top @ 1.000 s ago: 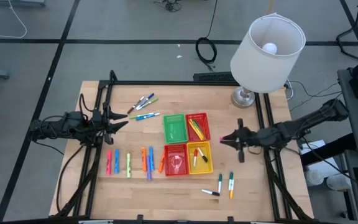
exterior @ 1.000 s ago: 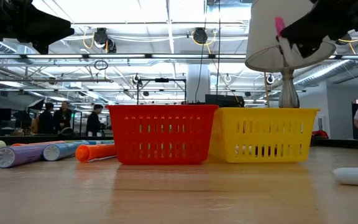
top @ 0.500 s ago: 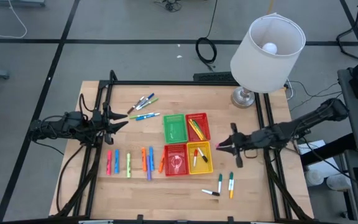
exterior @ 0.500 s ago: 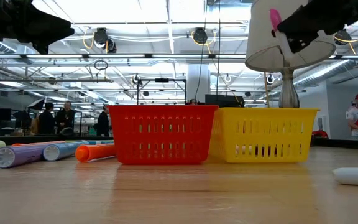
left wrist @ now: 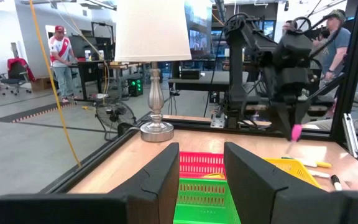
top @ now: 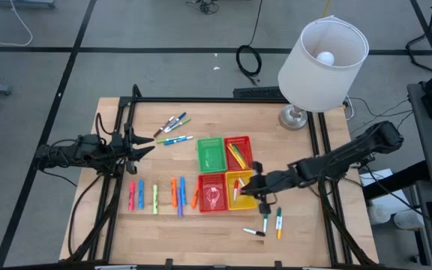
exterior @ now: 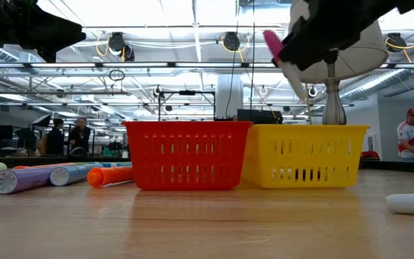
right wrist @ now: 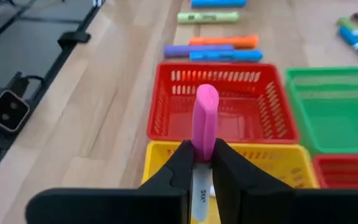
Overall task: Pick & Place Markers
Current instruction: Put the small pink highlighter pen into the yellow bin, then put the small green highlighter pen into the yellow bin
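Observation:
My right gripper (top: 256,183) hangs over the yellow basket (top: 246,201), shut on a white marker with a pink cap (right wrist: 205,118). The low view shows that cap (exterior: 272,42) high above the baskets. My left gripper (top: 145,148) is open and waits above the table's left part, touching nothing. Other markers lie flat on the wood: a row (top: 156,196) left of the baskets, a few (top: 172,124) toward the far side, and some (top: 270,223) near the right front. More markers lie in the far red basket (top: 238,152) and the yellow one. My right gripper pinches the marker's white barrel (right wrist: 200,190) between its two fingers (right wrist: 179,168), just behind the pink cap. The marker lies along the fingers and its cap end sticks out past their tips. It is lifted clear above the yellow basket, slanting with the cap up and toward the table's left.
Four small baskets stand together mid-table: green (top: 210,154), far red, near red (top: 212,193) and yellow. A lamp with a white shade (top: 322,54) stands at the far right corner. Black frame rails (top: 118,180) run along both sides. People stand in the room beyond.
My right gripper has travelled from the table's right edge toward the left, carrying the pink-capped marker, and now hangs over the yellow basket. In the low view the marker has shifted leftward and slants more. My left arm has kept still.

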Controlling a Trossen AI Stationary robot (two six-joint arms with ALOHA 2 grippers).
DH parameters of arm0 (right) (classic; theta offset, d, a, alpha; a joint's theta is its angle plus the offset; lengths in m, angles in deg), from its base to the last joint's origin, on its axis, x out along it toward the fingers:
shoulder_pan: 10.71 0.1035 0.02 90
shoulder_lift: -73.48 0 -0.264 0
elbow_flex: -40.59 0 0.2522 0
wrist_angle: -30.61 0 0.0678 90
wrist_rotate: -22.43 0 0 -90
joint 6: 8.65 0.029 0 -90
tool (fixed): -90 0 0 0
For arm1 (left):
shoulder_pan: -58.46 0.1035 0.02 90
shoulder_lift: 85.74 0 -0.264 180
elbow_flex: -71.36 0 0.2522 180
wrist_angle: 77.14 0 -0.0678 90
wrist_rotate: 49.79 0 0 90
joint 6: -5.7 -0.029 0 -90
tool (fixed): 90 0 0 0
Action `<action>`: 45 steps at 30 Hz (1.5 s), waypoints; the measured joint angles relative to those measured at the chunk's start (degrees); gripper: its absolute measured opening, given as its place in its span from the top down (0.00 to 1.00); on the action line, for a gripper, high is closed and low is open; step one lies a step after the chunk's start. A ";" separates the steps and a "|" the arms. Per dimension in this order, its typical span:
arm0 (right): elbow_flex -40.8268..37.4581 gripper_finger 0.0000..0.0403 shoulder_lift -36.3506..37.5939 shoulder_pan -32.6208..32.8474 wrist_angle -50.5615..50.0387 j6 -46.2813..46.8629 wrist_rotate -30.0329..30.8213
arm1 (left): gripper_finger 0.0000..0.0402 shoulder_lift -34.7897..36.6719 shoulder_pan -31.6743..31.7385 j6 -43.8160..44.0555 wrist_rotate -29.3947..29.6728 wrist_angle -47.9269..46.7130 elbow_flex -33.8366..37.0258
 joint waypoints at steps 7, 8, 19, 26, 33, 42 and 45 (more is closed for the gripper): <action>1.11 0.94 -6.24 -2.41 -1.08 1.17 -1.32 | 0.67 -0.01 0.00 0.02 0.00 0.00 0.00; 1.11 0.94 -6.74 -2.72 -1.40 1.65 -1.33 | 0.67 0.00 0.01 0.00 0.00 0.00 0.00; 1.11 0.93 -7.50 -3.49 -2.28 2.05 -1.32 | 0.67 -0.01 0.00 0.02 0.00 0.00 0.00; 1.11 0.92 -7.50 -3.49 -3.53 3.08 -1.10 | 0.67 0.01 -0.01 0.00 0.00 0.00 0.00; 1.11 0.89 -7.50 -3.73 -3.53 4.59 -1.08 | 0.67 -0.01 0.00 0.00 0.00 0.00 0.00; 1.11 0.71 -7.50 -3.75 -3.50 4.62 -1.05 | 0.67 0.00 0.01 0.01 0.00 0.00 0.00; 1.09 0.68 -7.50 -3.75 -3.50 4.62 -1.05 | 0.67 0.00 0.00 0.00 0.00 0.00 0.00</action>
